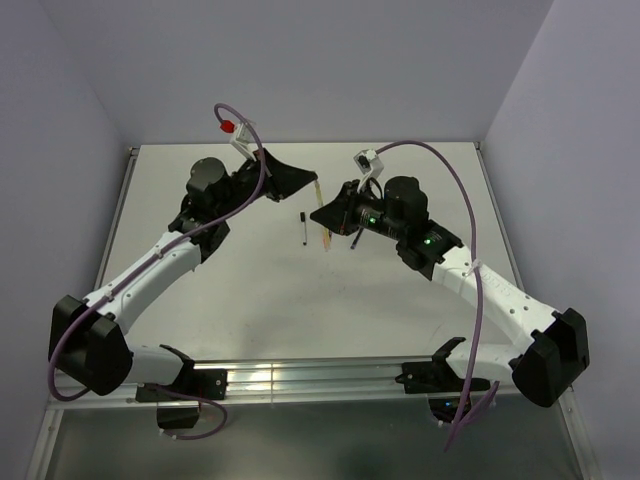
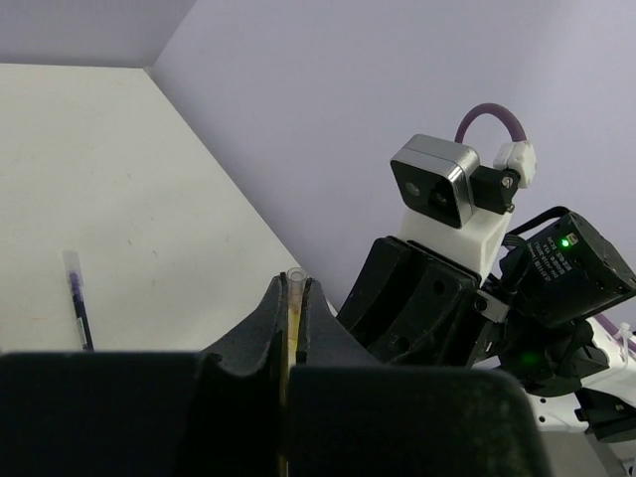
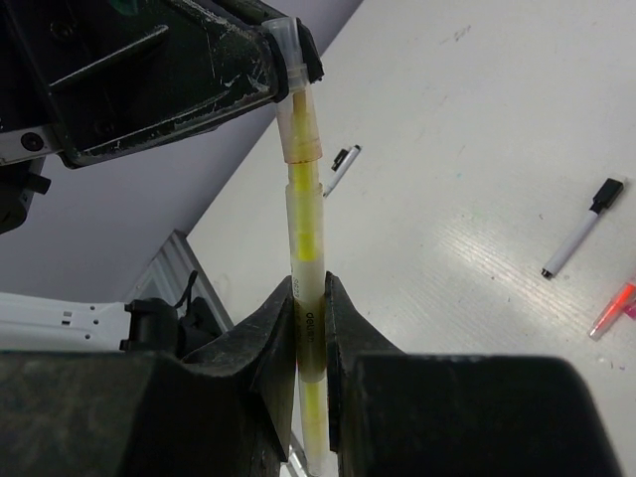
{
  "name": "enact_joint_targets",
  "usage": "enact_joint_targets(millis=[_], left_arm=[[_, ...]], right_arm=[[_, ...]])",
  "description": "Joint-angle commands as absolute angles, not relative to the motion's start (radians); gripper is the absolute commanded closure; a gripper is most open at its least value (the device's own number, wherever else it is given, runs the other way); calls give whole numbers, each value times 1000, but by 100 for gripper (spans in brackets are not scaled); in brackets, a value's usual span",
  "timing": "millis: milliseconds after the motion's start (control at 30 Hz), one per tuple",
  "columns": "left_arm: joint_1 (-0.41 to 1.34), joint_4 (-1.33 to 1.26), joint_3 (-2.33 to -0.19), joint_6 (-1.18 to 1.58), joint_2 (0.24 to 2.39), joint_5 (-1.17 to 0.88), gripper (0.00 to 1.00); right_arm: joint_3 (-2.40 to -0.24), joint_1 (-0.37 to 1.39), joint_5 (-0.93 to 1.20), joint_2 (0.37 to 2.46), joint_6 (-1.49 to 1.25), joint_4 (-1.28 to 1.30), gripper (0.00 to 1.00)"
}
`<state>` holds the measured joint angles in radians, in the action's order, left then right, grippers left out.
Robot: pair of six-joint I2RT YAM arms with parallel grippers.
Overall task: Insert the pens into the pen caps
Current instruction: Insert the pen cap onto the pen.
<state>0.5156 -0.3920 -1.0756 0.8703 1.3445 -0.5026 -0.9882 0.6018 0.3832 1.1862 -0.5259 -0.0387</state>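
Observation:
A yellow pen [image 3: 306,234] hangs in the air between my two grippers. My right gripper [image 3: 310,298] is shut on its white barrel. The pen's upper end sits inside a clear pen cap [image 3: 297,109]. My left gripper [image 3: 288,45] is shut on that cap, whose open tip [image 2: 295,278] pokes out between the fingers in the left wrist view. From above, the yellow pen [image 1: 318,193] spans the short gap from the left gripper [image 1: 308,183] to the right gripper [image 1: 322,212], above the middle of the table.
On the table below lie a white pen with a black cap [image 3: 583,224], an orange pen [image 3: 616,308] and another white-and-black pen [image 3: 341,169]. A purple pen [image 2: 77,313] lies to the right. Walls enclose the table [image 1: 400,300] on three sides.

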Motion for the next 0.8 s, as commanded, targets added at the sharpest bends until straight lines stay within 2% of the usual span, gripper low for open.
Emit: enact_joint_targets(millis=[0,767], left_arm=[[554,-312,-1080,854,1293,-586,100],[689,81,-1241,635,1312,-489,100]], right_arm=[[-986,578,227,1160,-520,-193,100],[-983,578,230,1124,-511,-184,100]])
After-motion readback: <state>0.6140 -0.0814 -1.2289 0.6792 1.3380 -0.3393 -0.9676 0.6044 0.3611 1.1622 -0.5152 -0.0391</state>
